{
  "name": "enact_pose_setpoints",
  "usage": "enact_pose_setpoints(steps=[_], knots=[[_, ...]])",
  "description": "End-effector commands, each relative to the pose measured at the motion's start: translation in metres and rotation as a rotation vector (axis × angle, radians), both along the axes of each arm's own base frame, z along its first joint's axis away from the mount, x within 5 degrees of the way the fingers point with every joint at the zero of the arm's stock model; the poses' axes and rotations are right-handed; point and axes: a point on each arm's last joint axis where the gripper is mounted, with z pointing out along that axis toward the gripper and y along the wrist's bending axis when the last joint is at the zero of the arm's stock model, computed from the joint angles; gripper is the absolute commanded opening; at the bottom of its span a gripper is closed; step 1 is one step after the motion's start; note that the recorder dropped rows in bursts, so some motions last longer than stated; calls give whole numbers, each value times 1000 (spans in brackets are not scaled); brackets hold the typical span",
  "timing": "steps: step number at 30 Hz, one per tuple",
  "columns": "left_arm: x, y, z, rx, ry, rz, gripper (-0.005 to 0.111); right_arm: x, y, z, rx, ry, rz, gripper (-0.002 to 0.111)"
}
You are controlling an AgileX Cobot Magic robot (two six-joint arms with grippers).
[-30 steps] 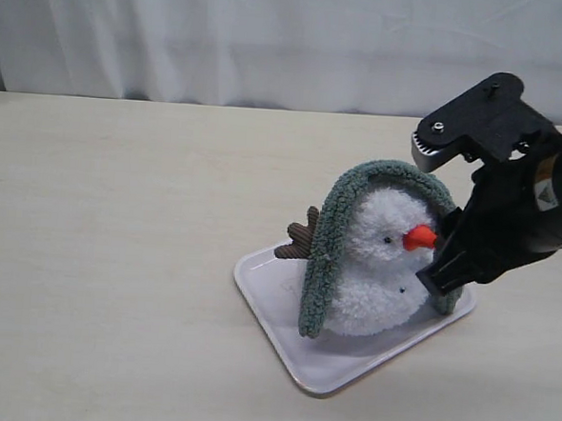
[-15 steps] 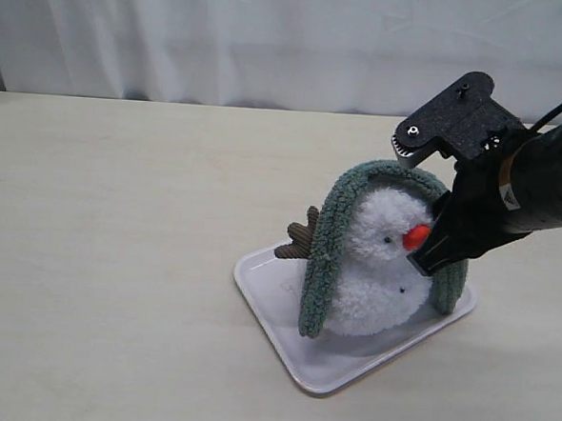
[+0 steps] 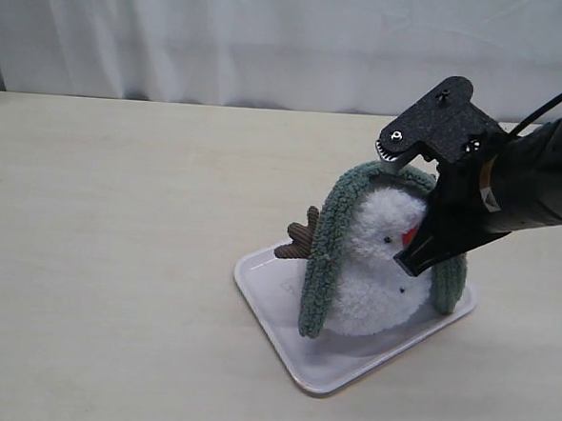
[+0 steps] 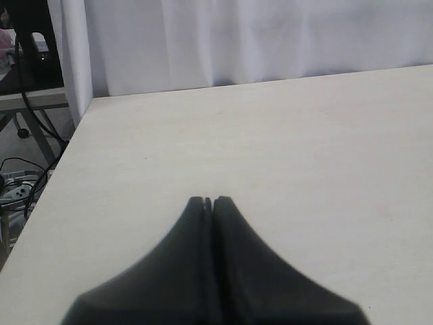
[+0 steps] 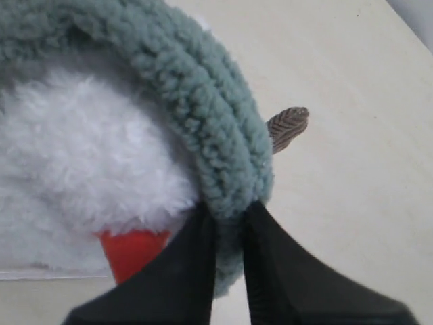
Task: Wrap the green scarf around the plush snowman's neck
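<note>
The green scarf (image 3: 324, 261) lies over the top of the plush snowman (image 3: 377, 285) like an arch, not at its neck. Its left end hangs down the snowman's left side to the tray, and its right end hangs down the right side, partly behind the arm. The snowman sits upright on a white tray (image 3: 280, 311), right of the table's middle and towards the near side. Its orange nose (image 3: 409, 236) points right and is half hidden by the gripper. One brown twig arm (image 3: 300, 240) sticks out to the left past the scarf.

The right gripper (image 3: 409, 264) reaches in from the right, just in front of the snowman's face. In the right wrist view its two dark fingers (image 5: 196, 271) stand narrow and pinch the fuzzy strip of scarf (image 5: 203, 115) between them, with the nose just beside the near finger. The dark arm and its camera mount rise up and to the right behind it.

The left gripper (image 4: 208, 202) shows only in its own wrist view, over bare pale table (image 3: 116, 258). Its jaws are pressed together with nothing between them. A white curtain (image 3: 225, 35) hangs along the table's far edge.
</note>
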Motion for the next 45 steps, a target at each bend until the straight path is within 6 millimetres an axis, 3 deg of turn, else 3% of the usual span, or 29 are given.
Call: enact_pose_setpoints(steps=[1, 10, 15, 22, 33, 40, 45], knots=[[0, 0, 0, -5, -13, 4, 0, 2, -2, 4, -30, -25, 11, 4], [0, 0, 0, -5, -13, 4, 0, -1, -3, 47, 40, -163, 42, 4], [0, 0, 0, -7, -12, 4, 0, -1, 2, 56, 15, -222, 161, 4], [0, 0, 0, -7, -12, 4, 0, 13, 14, 43, -30, -208, 245, 4], [0, 0, 0, -7, -12, 4, 0, 48, 26, 11, -154, 29, 97, 4], [0, 0, 0, -7, -12, 4, 0, 53, 29, 0, -169, 54, 100, 4], [0, 0, 0, -5, -13, 4, 0, 52, 28, 2, -158, 52, 82, 27]])
